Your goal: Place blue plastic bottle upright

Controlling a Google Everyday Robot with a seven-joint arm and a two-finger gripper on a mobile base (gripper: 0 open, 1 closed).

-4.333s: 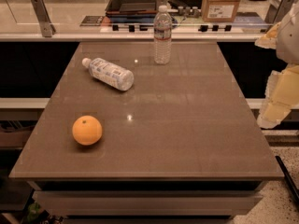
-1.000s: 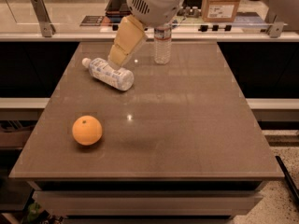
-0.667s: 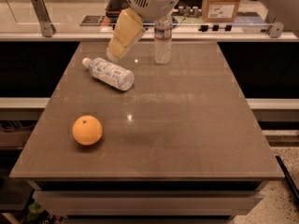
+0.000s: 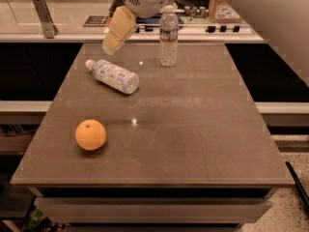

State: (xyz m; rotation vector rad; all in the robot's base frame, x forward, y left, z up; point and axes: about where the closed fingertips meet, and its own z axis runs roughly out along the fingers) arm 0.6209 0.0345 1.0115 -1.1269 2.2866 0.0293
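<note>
The blue plastic bottle (image 4: 113,75) lies on its side on the brown table (image 4: 193,124), at the back left, with its white cap pointing left and away. My gripper (image 4: 112,43) hangs from the arm at the top of the camera view, above and just behind the bottle's cap end, not touching it. It holds nothing that I can see.
A taller clear ribbed water bottle (image 4: 168,36) stands upright at the back middle of the table, right of the gripper. An orange (image 4: 91,135) sits at the front left. A counter with boxes and a metal post (image 4: 43,17) runs behind the table.
The arm came in from the right edge to above the back of the table. In the last second the gripper drifted slightly left and up. The bottle, orange and water bottle have not moved.
</note>
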